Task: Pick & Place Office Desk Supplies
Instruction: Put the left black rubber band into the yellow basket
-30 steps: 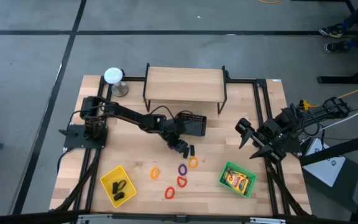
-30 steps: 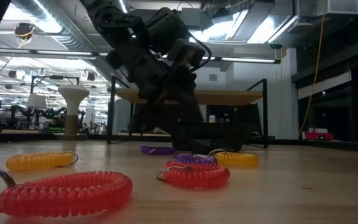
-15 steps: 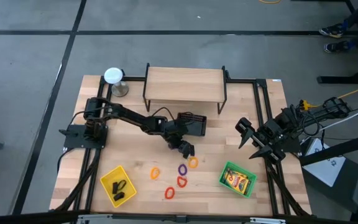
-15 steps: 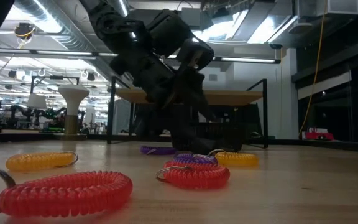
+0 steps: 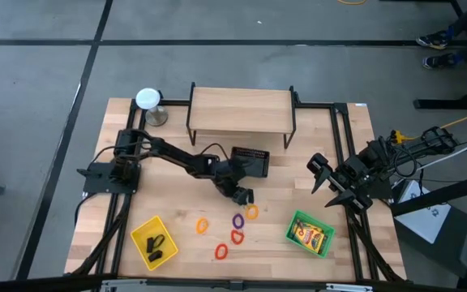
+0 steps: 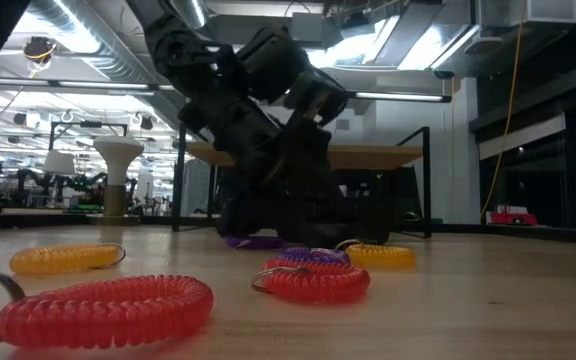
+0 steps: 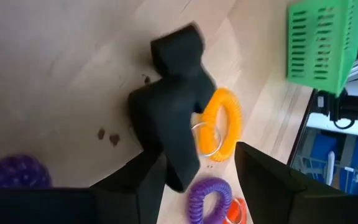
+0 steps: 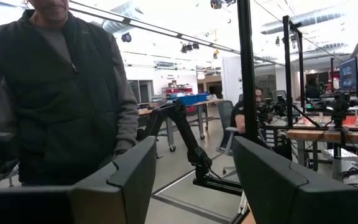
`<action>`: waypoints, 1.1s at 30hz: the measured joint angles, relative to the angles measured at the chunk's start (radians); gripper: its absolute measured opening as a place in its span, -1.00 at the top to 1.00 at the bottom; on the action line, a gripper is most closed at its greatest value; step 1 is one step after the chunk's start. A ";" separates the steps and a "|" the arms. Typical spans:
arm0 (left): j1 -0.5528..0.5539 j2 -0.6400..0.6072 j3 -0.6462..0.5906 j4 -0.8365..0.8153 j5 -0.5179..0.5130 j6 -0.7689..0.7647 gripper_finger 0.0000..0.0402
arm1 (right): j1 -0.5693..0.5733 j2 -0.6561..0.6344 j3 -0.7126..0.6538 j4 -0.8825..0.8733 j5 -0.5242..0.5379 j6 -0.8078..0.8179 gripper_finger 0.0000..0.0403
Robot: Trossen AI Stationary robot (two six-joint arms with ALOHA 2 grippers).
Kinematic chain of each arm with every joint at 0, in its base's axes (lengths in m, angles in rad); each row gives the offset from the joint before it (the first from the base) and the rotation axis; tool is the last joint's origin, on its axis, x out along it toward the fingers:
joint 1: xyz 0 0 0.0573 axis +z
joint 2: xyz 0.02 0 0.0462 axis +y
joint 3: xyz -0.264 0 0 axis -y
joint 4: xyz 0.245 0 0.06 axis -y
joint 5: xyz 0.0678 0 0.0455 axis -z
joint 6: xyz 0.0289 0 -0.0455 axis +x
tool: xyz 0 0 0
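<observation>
Probably light, stiff black clip point(image 7: 173, 124) between left fingers point(image 7: 148, 186), spread (not gripping); best pinched across narrow body.

Six coil rings point(image 5: 236, 221); three black clips point(image 5: 249, 195); two trays point(image 5: 297, 220); one basket point(image 5: 250, 161)

left claw point(image 5: 245, 195) over black clip point(image 5: 250, 195) | orange ring point(image 5: 253, 212) near | right claw point(image 5: 321, 177) at table edge
</observation>
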 joint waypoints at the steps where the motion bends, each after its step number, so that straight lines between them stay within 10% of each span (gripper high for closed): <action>1: -0.003 0.012 0.000 0.008 0.002 0.000 0.08 | 0.000 0.000 0.000 0.000 0.000 0.000 -0.06; 8: -0.014 0.028 0.002 0.028 0.006 0.016 0.17 | 0.000 0.000 0.000 0.000 0.000 0.001 -0.06; 18: -0.005 0.024 0.000 0.191 0.073 0.018 0.95 | 0.000 0.000 0.000 0.000 0.000 0.001 -0.06; 33: -0.019 -0.242 0.000 0.032 0.066 0.099 0.99 | 0.000 0.000 0.000 -0.007 0.000 0.001 -0.06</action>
